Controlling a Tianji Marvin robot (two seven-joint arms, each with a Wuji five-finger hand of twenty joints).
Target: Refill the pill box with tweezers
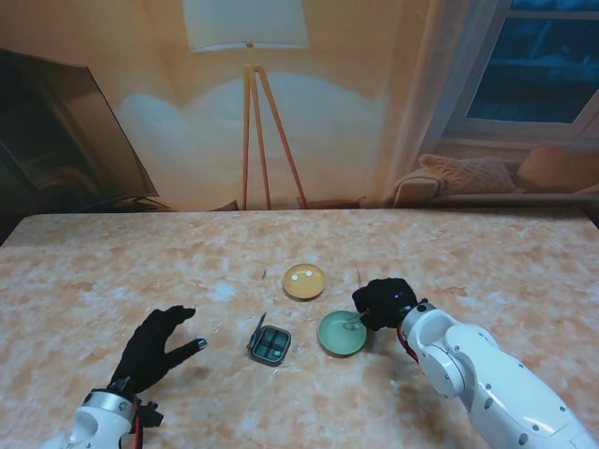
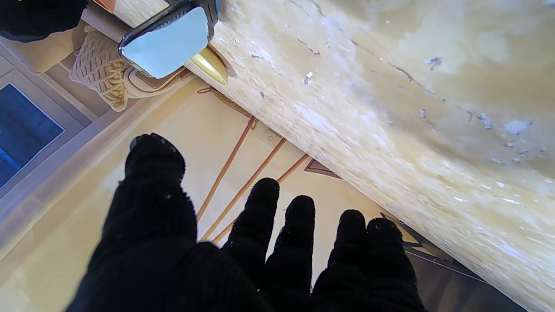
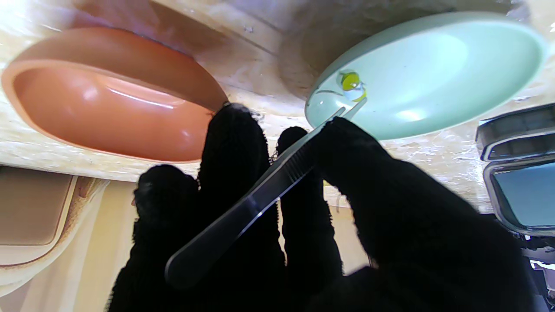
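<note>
One pill box (image 1: 270, 344) lies on the marble-patterned table (image 1: 112, 271), near the middle and toward us, its lid raised on the left edge. We read no brand, label or writing on it or on anything else in view. Just to its right sits a pale green dish (image 1: 341, 333), and in the right wrist view a small yellow-and-white pill (image 3: 352, 84) rests inside that dish. Farther from us, between the two, stands a yellow dish (image 1: 304, 281) holding two small white items.

Our right hand (image 1: 384, 303) reaches in from the right and rests over the far right rim of the green dish. Its fingers are closed around the tweezers (image 3: 260, 195), pinched between thumb and forefinger, with the tips just beside the pill; we cannot tell whether they touch it.

Our left hand (image 1: 157, 348) lies well to the left of the pill box, turned on its side above the table, fingers spread and holding nothing. In its wrist view the box's lid (image 2: 167, 41) shows beyond the fingers (image 2: 260, 216).
</note>
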